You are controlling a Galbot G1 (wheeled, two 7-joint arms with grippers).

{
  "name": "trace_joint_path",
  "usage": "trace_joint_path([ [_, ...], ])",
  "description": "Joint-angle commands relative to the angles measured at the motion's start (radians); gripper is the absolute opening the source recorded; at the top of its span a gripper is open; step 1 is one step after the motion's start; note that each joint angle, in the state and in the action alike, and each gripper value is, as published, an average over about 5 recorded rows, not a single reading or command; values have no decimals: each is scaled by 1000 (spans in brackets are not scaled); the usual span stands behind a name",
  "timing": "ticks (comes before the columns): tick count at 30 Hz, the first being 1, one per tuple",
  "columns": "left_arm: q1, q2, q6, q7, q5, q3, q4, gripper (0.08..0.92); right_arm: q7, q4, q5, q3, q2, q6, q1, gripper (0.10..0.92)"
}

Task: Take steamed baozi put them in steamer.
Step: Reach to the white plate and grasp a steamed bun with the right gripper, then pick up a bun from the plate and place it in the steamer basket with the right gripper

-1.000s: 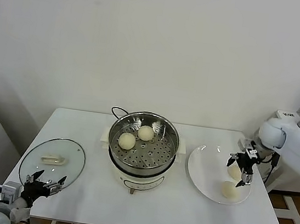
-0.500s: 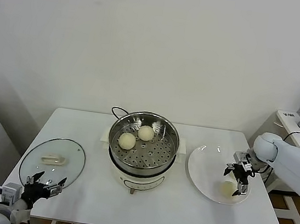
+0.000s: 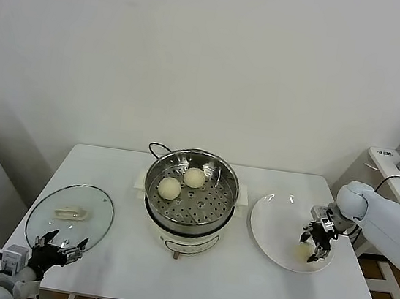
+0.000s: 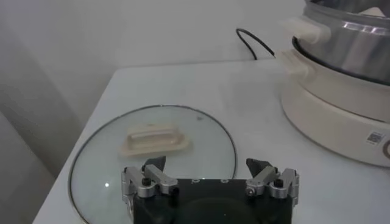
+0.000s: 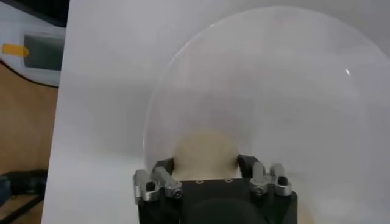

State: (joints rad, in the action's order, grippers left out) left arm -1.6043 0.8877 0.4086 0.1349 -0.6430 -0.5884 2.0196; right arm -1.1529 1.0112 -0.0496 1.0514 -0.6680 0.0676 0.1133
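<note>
Bright even light, soft shadows, blurry wrist views

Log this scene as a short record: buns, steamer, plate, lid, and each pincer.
buns in steamer: two
steamer: centre of table, uncovered
plate: to the robot's right of the steamer; one bun visible between the right pincer's fingers
lid: flat on the table, to the robot's left of the steamer
right pincer: down on the plate, fingers on either side of the bun, grip not confirmed
left pincer: open, idle at the table's near left edge by the lid
</note>
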Motion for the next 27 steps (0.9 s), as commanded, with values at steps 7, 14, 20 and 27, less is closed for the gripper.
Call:
trace_joint_path([
  [7,-5,0,2,1,1,-5,2,823,-53,79,-57,79,42,-12,123,436],
  [14,-1,-4,2,1,1,-3,0,823,-87,128,-169,234,6,14,425,441],
  [20,3,-9,1,1,1,3,-3,823,-115,113,-241,228,-137,112,570,441],
  [27,7,-9,2,1,1,11,-3,823,-133,81,-267,150,-317,285,594,441],
])
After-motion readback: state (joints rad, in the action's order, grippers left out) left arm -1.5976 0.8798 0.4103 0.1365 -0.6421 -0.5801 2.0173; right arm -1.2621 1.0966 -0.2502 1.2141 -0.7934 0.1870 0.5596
